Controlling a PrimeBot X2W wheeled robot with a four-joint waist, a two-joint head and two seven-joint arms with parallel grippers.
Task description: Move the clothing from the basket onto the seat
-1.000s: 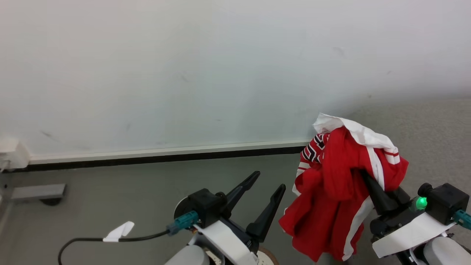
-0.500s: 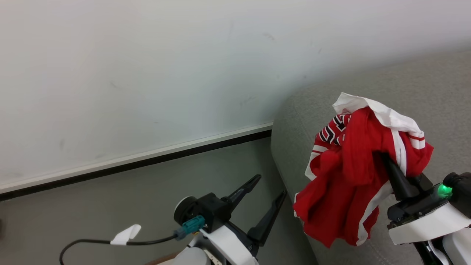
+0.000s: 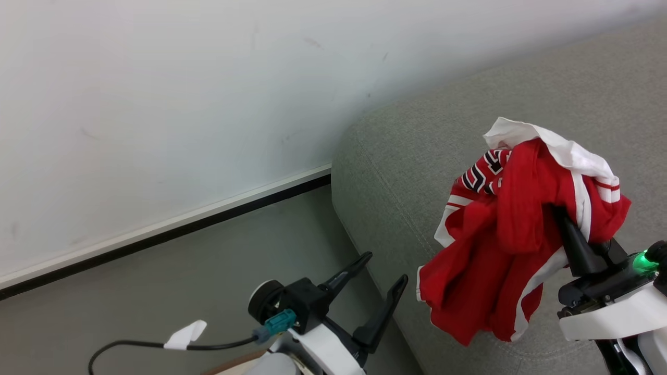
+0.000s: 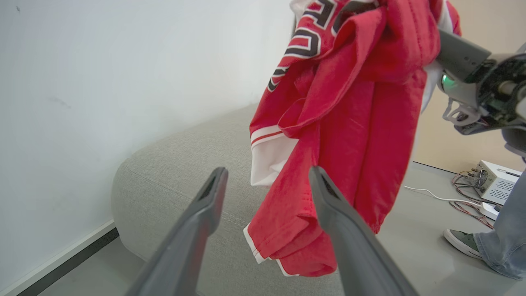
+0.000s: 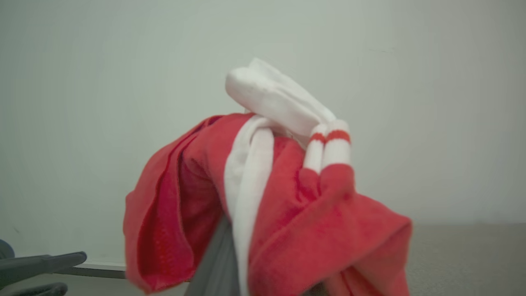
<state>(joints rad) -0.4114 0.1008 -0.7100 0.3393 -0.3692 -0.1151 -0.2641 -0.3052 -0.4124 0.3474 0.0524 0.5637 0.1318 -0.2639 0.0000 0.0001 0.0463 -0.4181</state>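
1. The right gripper [image 3: 567,232] is clamped on a bunched fold of the clothing [image 3: 495,255]. The red garment hangs free over the grey seat [image 3: 411,156], apparently not yet resting on it, ready to be lowered.
2. The left gripper [image 3: 384,266] stands wide open and empty beside the seat's corner, out of the way.

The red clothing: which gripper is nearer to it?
Right. The right gripper is shut on the clothing, holding it above the seat. The left gripper stands open and empty to its left, apart from it.
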